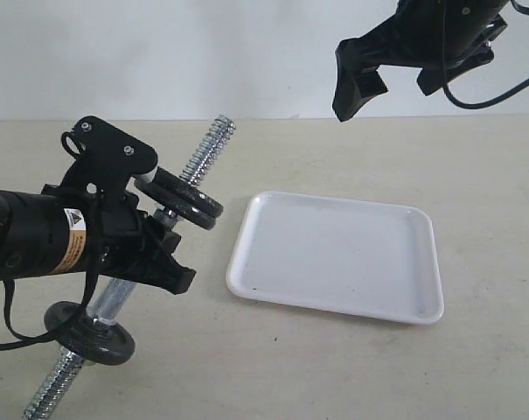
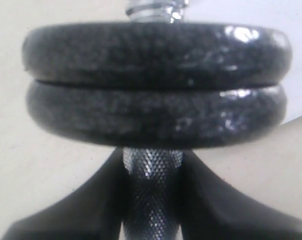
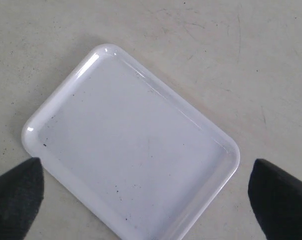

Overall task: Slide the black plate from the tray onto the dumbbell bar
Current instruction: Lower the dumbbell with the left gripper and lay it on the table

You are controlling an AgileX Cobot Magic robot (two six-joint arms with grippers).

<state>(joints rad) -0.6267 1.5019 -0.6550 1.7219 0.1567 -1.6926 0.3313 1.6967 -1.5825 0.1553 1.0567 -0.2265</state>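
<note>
L gripper [image 2: 151,159] clamps dumbbell bar [image 1: 203,153] mid-shaft, 2 black plates [image 1: 190,203] just past its fingers [image 2: 81,215]; R gripper [image 3: 146,172], jaws spread wide, well clear of bar.

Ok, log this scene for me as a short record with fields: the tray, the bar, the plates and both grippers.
tray: white, no plate in it
dumbbell bar: clamped at its knurled middle by the left gripper
stacked pair: two black plates together on the bar, just past the left gripper
third plate: alone, towards the bar's near end
right gripper: open, raised over the tray, holding nothing
</note>
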